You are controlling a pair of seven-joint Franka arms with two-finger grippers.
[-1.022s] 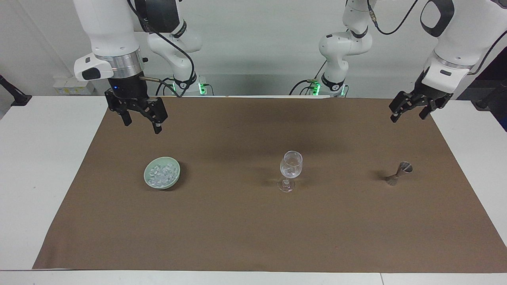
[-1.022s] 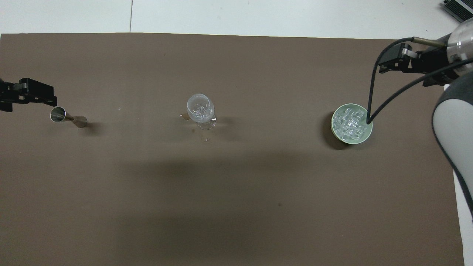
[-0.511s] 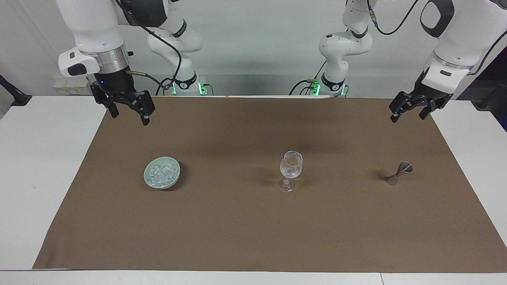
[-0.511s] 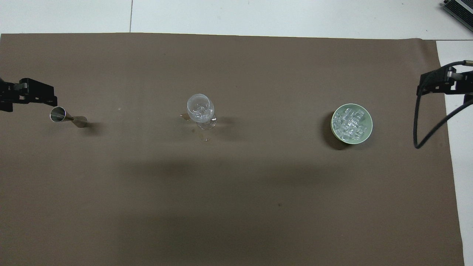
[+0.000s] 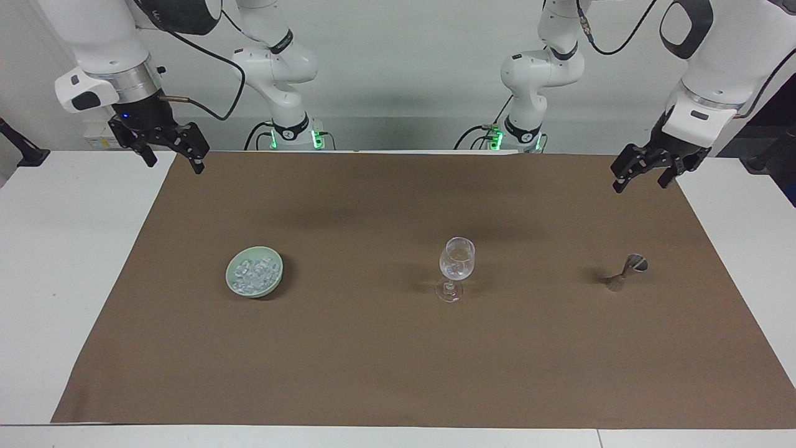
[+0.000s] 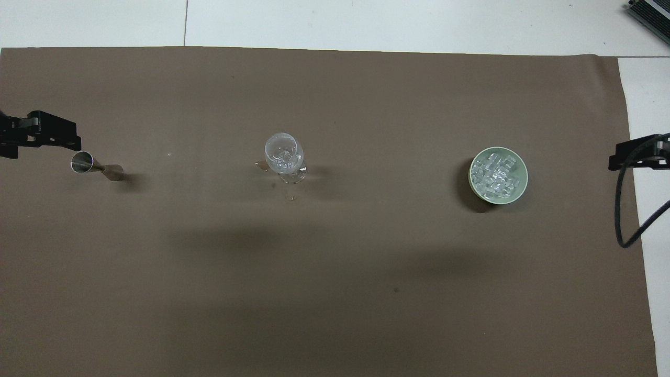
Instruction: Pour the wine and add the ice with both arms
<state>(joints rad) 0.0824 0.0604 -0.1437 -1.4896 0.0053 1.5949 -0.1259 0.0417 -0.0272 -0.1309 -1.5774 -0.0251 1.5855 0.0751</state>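
Jaws of right gripper spread, empty; now up over the mat edge at the right arm's end of the table, after standing closer to the green bowl a second ago, then pulling outward. Jaws of left gripper likewise spread and empty, poised over the mat corner near the left arm's end, unmoved across the same interval; in the overhead view just beside the metal jigger, yet raised clear of it in the facing view. Ice heaped in the green bowl, toward the right arm's end of the brown mat. Stemmed glass upright at mid-mat between bowl and jigger, holding what appear to be a few cubes. Jigger resting untouched toward the left arm's end. Small droplets on the mat beside the glass foot. Probable reading: pouring and ice steps already done, both arms withdrawn, task at or near its end.
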